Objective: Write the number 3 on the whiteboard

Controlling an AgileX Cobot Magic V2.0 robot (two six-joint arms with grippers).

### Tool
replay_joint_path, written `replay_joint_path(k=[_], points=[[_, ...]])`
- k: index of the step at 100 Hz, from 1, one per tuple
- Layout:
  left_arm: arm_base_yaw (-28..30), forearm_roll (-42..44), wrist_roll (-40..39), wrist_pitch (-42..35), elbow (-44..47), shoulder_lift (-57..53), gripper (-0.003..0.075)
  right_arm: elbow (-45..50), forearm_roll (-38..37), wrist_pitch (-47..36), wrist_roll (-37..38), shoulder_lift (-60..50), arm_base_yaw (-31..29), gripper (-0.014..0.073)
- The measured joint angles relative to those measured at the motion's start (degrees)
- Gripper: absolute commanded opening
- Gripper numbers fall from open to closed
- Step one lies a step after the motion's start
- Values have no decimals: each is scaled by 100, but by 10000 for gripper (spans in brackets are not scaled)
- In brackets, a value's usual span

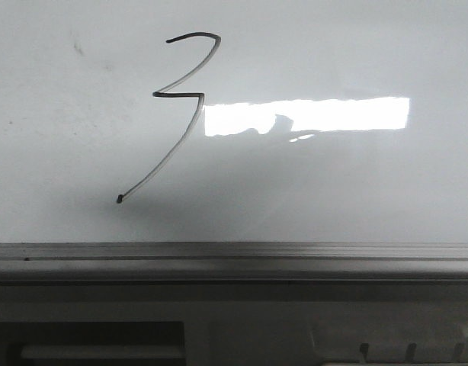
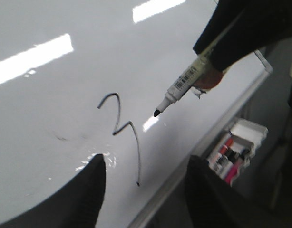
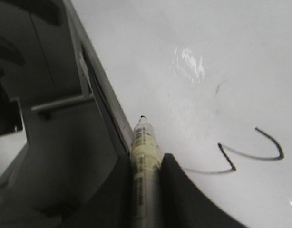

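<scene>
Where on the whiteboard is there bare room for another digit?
Bare whiteboard lies right of the number 3, below the light reflection and above the grey frame edge. Upper left is mostly bare, with faint smudges. The marker hovers near the 3.

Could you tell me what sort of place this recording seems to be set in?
Probably a classroom, office or lab writing station. A large glossy whiteboard with a grey metal frame bears a hand-drawn number 3, the right claw holds a marker, and a small tray of spare markers sits beside the board.
</scene>
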Motion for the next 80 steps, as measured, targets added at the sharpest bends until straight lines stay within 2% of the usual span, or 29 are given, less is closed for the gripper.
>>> replay_joint_path(k=[13,23,35,64,80], points=[[0,-889,1522,863,-381,525,373,0,-8,777,-439,-23,293,-43],[0,-1453,2341,1294,-660,1018,369,0,-8,842,-696,-23,562,-43],[0,-1684,2596,1512,-975,1668,369,0,-8,602,-775,-23,714,-43],[0,-1777,2658,2157,-1494,2715,369,0,-8,152,-818,-23,723,-43],[0,-1777,2667,2176,-1560,3038,369,0,-8,-58,-835,-23,804,-69]])
